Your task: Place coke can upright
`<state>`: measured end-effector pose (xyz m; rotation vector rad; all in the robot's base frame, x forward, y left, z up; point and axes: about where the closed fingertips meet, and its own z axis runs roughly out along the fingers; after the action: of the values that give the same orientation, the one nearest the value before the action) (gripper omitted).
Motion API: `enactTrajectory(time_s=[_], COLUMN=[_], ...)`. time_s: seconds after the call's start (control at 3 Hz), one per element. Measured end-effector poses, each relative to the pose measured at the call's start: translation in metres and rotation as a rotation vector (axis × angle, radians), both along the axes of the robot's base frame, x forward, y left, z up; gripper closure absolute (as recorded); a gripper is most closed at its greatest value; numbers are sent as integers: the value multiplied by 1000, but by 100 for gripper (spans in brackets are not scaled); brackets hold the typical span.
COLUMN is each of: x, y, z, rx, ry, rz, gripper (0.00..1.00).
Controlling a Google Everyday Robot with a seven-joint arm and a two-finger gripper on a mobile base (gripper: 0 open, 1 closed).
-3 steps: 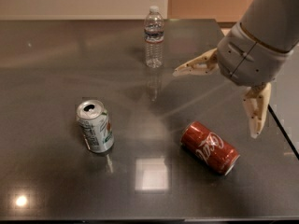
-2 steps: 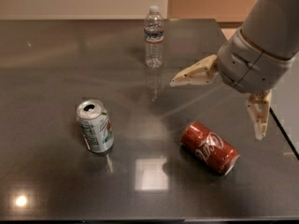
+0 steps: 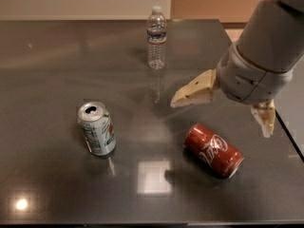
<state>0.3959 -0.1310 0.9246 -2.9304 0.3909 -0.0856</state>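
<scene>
The red coke can (image 3: 213, 150) with white script lies on its side on the dark table (image 3: 52, 80), front right of the middle. My gripper (image 3: 221, 116) hovers just above and behind the can, open, with one tan finger (image 3: 194, 91) reaching left and the other finger (image 3: 265, 117) pointing down at the right. The can is not held; it lies below the gap between the fingers.
A silver-and-green soda can (image 3: 97, 128) stands upright at the left of the middle. A clear plastic water bottle (image 3: 156, 38) stands upright at the back. The table's right edge (image 3: 289, 136) runs close to the gripper's right finger.
The gripper has turned and moved a little down toward the coke can, its fingers still spread. The cans and the bottle have not moved.
</scene>
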Motion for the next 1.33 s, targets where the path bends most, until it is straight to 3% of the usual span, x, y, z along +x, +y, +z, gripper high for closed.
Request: enactTrajectory(time_s=[0.33, 0.67, 1.0, 1.33], x=[0, 0, -2, -10], y=[-1, -1, 4, 16], z=[-7, -7, -6, -11], rx=[-62, -62, -72, -117], ry=[-25, -25, -37, -57], rz=[86, 86, 131, 242], gripper=[0, 0, 0, 0])
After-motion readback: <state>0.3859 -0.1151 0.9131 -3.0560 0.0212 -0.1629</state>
